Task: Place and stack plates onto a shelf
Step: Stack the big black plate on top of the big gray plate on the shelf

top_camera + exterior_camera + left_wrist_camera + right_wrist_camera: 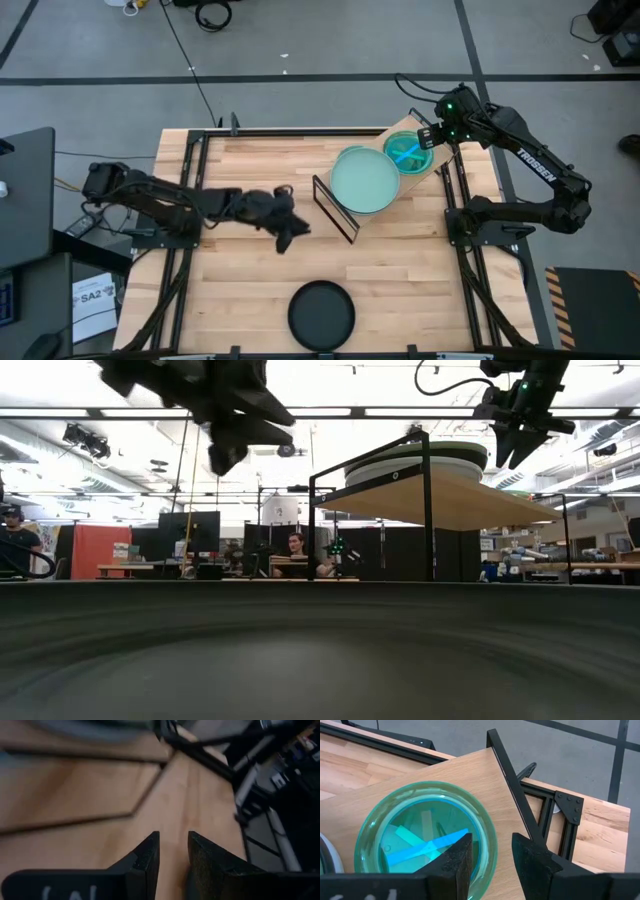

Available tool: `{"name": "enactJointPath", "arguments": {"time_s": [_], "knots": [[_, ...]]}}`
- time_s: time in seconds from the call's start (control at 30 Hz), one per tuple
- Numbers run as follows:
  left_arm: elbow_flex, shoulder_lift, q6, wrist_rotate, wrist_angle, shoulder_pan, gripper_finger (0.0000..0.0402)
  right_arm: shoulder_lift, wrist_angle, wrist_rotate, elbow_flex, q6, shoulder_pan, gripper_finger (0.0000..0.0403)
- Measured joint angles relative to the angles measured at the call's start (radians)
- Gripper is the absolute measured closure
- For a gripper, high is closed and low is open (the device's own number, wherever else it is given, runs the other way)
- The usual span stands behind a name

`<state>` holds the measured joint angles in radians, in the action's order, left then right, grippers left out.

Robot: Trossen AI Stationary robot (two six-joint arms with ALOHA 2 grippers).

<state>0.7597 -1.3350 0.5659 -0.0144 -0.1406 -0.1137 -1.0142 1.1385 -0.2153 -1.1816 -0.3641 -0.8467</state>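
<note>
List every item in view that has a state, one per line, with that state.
Shelf: standing on the table, holding plates.
Mint green plate: lying flat on the shelf, on top of a stack.
Teal plate: flat on the shelf beside the stack, not stacked.
Black plate: flat on the table, not shelved.
Right claw: open, empty, above the teal plate.
Left claw: slightly open, empty, over the table.

A robotics lab: monitors [195,530] and desks [150,569] behind.

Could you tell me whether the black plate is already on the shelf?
No, the black plate lies on the table's near edge, far from the shelf.
</note>
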Motion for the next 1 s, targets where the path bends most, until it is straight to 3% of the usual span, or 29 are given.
{"name": "enactJointPath", "arguments": {"time_s": [0.6, 1.0], "knots": [[0.002, -0.023, 0.48, -0.09, 0.055, -0.382, 0.0295, 0.0, 0.0, 0.001, 0.0, 0.0, 0.0, 0.026], [0.0, -0.182, 0.602, -0.076, 0.074, -0.416, 0.0295, 0.0, 0.0, 0.002, 0.0, 0.0, 0.0, 0.026]]}}
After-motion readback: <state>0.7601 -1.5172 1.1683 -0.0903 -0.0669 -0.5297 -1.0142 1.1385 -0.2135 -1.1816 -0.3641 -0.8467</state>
